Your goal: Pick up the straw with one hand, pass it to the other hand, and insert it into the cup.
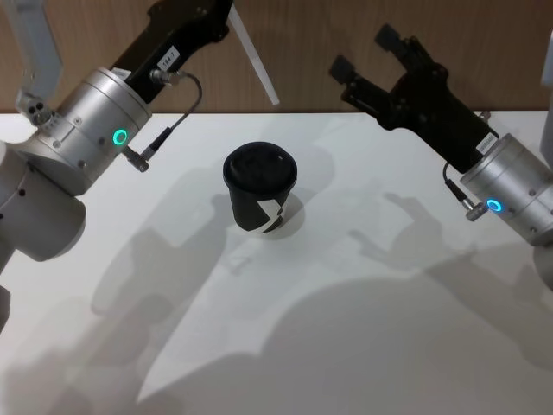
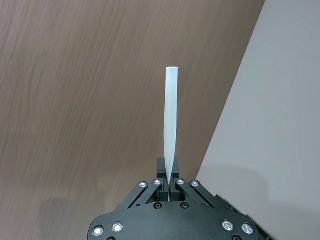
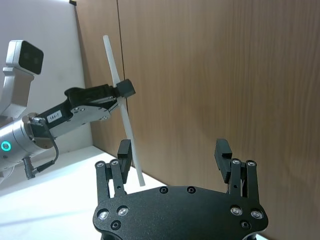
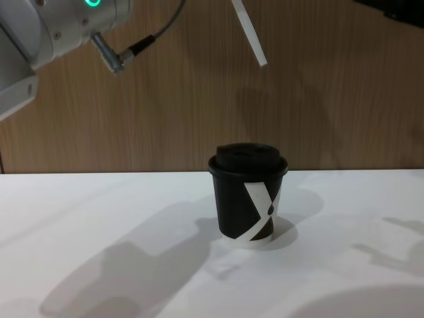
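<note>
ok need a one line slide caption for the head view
Left gripper holds the straw aloft beyond the lidded cup; the open right gripper hovers opposite.

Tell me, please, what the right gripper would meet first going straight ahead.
Probably the straw in the left gripper, ahead of the right gripper; depth is unclear, otherwise the wooden wall.

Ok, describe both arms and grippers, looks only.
The left gripper and right gripper are black with linked fingers, each on a fat silver wrist with a glowing ring and a thin black cable. The left one bears a white label; its upper arm is white.
</note>
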